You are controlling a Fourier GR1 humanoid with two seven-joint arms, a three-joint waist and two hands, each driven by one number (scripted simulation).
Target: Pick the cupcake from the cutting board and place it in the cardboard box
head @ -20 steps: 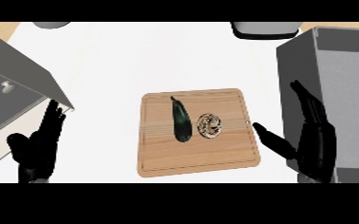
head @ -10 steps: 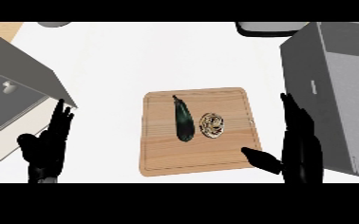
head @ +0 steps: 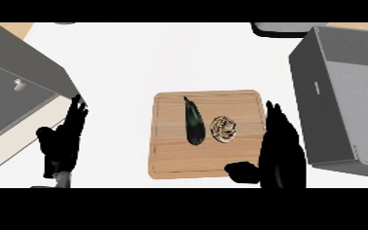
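The cupcake (head: 224, 129) sits on the cutting board (head: 173, 161), just left of the right hand (head: 279, 148), whose fingers are spread, so nothing is picked up yet.

You get bright, even light on the white counter (head: 187, 53). No glare or hard shadows; edges toward 9 o'clock look slightly soft

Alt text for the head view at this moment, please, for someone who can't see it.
A cupcake sits beside a dark eggplant on a wooden cutting board, untouched. The open right hand overlaps the board's right edge; the open left hand rests at far left. A grey box stands at right.
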